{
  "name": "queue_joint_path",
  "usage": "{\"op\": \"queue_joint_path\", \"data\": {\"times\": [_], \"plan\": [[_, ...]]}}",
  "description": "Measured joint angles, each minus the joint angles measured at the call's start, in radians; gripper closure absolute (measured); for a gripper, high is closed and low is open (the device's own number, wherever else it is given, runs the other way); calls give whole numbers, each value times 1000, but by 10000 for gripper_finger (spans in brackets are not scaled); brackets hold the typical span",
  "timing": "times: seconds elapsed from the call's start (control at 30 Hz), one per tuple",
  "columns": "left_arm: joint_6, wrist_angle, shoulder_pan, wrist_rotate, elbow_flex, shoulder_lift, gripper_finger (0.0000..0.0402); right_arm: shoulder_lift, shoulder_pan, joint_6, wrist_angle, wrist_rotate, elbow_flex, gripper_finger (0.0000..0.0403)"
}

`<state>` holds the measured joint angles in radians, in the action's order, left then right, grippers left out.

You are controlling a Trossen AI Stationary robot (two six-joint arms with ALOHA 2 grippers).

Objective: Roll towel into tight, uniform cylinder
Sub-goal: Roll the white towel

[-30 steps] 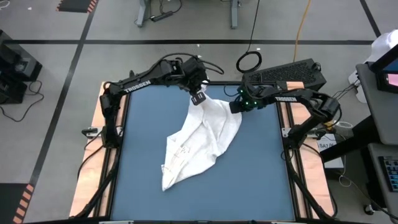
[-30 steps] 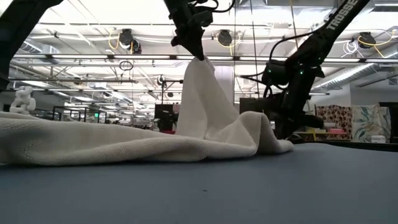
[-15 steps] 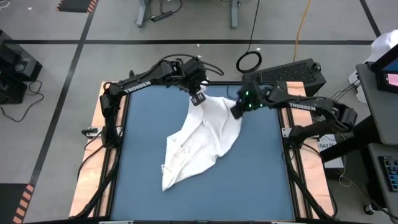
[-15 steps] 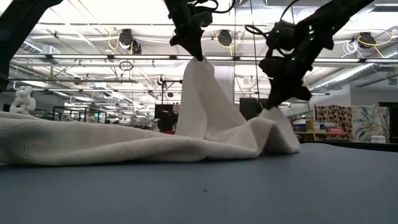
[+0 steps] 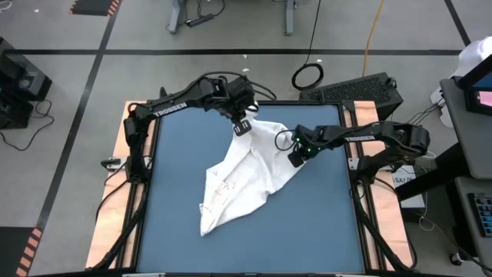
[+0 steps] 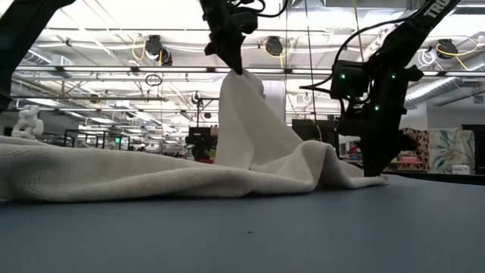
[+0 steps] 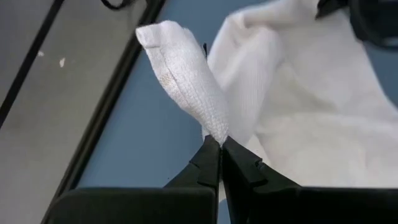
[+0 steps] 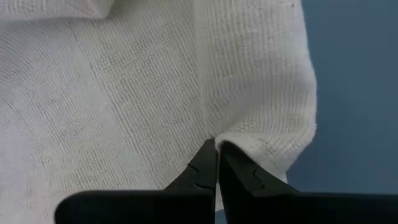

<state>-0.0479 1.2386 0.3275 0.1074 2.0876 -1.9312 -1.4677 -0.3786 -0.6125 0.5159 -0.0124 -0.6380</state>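
The white towel [image 5: 238,181] lies crumpled in a long diagonal across the blue table [image 5: 315,223], from the far right toward the near left. Its far corner is lifted into a peak [image 6: 241,83] under my left gripper [image 5: 243,128], which is shut on it above the table's far edge. My right gripper [image 5: 294,159] is shut on the towel's right edge, low at the table. The rest of the cloth [image 6: 151,174] rests on the table. My left gripper pinches the towel's far corner [image 7: 211,124] between its two fingers, slanting down from above. The corner's tip sticks out past the fingers. Below the hold the cloth hangs as a raised tent, its lower part on the table. My right gripper pinches the towel close to its hemmed right edge [image 8: 252,149], coming from above and pointing down. The cloth puckers into a small fold at the fingertips [image 8: 205,158]. That edge sits low at the table [image 6: 373,176]; how many layers it has, I cannot tell.
Orange-edged frame rails [image 5: 115,185] run along both table sides. A black case [image 5: 357,91] and a cable loop [image 5: 307,77] sit beyond the far right corner. Bare blue table shows at the near right and at the far left [image 5: 181,154].
My right gripper has lifted the towel's right edge a little, carried it toward the table's near edge and set it low at the table, rolling its wrist. That edge is now drawn out farther to the right. The lifted far corner has stayed in place.
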Motion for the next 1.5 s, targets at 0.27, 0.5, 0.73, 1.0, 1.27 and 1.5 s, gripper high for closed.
{"op": "queue_joint_path", "data": {"times": [0.27,0.5,0.73,1.0,1.27,1.5], "plan": [[0,107,-5,-1,0,0,391,1,90,-4,0,80,-19,394],[7,173,-10,-156,0,0,391,43,138,-98,79,133,-66,349],[10,183,-38,-182,0,0,391,149,34,-165,274,174,-204,262],[54,186,-87,-183,0,0,391,157,-143,-113,270,175,-237,182],[34,219,-113,-183,0,0,391,156,-230,-34,329,120,-222,180],[29,223,-133,-183,0,0,391,154,-228,-59,133,165,-85,199]]}}
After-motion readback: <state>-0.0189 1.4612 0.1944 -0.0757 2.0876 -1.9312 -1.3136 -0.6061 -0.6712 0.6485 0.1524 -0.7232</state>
